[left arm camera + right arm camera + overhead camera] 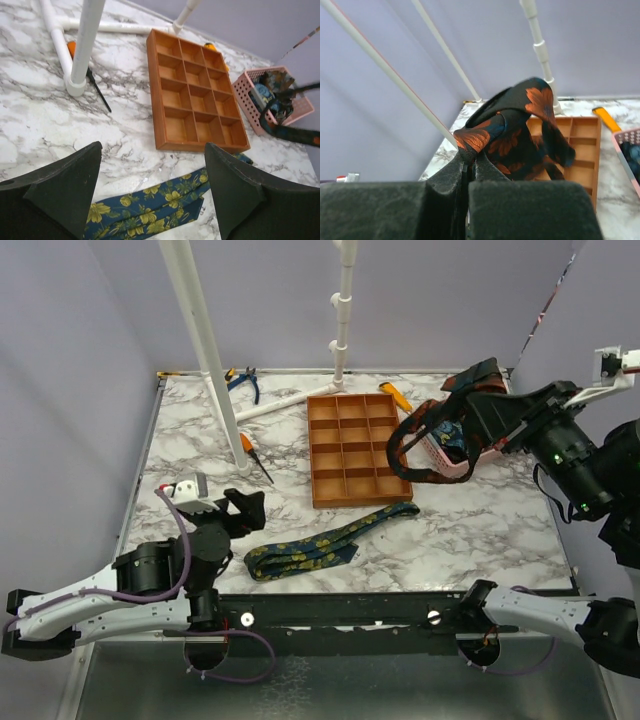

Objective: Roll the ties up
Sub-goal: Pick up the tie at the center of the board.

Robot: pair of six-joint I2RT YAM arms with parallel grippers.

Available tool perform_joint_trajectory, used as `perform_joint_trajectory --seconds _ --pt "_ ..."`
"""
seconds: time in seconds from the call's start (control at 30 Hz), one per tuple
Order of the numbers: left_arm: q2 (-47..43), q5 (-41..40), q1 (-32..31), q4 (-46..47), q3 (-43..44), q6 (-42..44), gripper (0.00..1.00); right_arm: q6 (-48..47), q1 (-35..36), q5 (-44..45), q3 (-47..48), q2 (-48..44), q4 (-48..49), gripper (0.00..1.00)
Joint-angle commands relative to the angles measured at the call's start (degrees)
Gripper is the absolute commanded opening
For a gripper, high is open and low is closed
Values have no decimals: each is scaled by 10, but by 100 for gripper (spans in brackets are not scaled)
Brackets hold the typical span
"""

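Observation:
A navy tie with yellow flowers (325,543) lies folded on the marble table near the front; it also shows in the left wrist view (150,207). My left gripper (238,512) is open and empty, hovering just left of it, its fingers (60,190) apart. My right gripper (462,392) is shut on a black tie with orange-red flowers (425,440) and holds it in the air above the pink basket; the tie hangs in a loop. In the right wrist view the tie (515,130) is pinched between the pads (451,175).
An orange compartment tray (352,447) sits mid-table. A pink basket (455,455) with more fabric (272,92) stands at the right. A white pipe stand (215,360), pliers (243,383) and orange-handled tools (252,455) lie at the back left.

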Motion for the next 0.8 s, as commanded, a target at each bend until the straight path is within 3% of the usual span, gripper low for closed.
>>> perform_joint_trajectory --seconds 0.0,0.17,0.3,0.6,0.7,0.77 --pt "-38 -69 0 22 38 80 85 -65 0 -106 39 78 11 0" --pt "-70 -114 0 22 93 136 85 -68 0 -170 146 174 43 0" --pt "-82 -141 0 21 130 165 84 -75 1 -38 259 263 -16 0" --pt "-80 -148 0 22 131 193 84 -141 -10 219 186 246 -13 0" --pt "-72 -150 0 29 118 192 84 -122 -67 247 158 220 -41 0" --pt "-65 -145 0 42 104 191 84 -96 -146 234 128 195 -59 0"
